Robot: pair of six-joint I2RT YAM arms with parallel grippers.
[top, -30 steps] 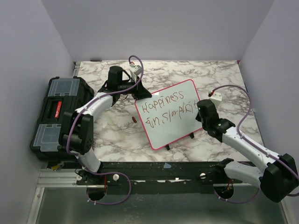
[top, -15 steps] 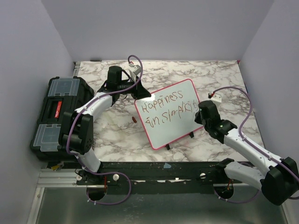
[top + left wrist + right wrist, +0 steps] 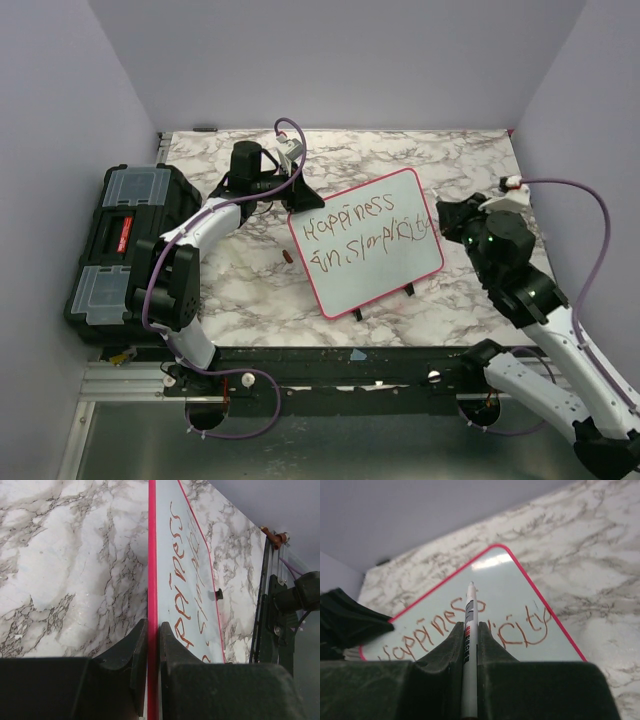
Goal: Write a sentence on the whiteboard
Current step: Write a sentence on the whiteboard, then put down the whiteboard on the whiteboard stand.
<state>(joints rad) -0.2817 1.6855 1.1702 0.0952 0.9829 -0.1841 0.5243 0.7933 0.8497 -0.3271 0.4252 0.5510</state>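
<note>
Sitting nearest you: a black toolbox (image 3: 120,245) with clear lid compartments, off the left edge of the worktop (image 3: 250,285), well apart from the board.
Loose piece: a small dark red bit (image 3: 286,257) lies on the marble worktop, just beside the board's left edge; you cannot tell what it is.
Whiteboard: the whiteboard (image 3: 375,275) sits mid-worktop, turned askew, with its pink frame all in view and its two black feet (image 3: 360,315) poking out at the near edge.
Sentence: the sentence (image 3: 365,232) runs in two red-brown lines across the upper half of the board and reads roughly "Happiness / in Simplicity".
Right claw: your right claw (image 3: 470,630) is clenched on the marker (image 3: 470,607) and hangs at the board's right edge, beside the end of the second line.
Marker: it lies straight along the gap between the fingers, with its tip pointing over the white surface; you cannot tell whether the tip touches.
Left claw: your left claw (image 3: 151,630) is clamped on the pink frame at the board's far left corner, one finger on each face of the board.
</note>
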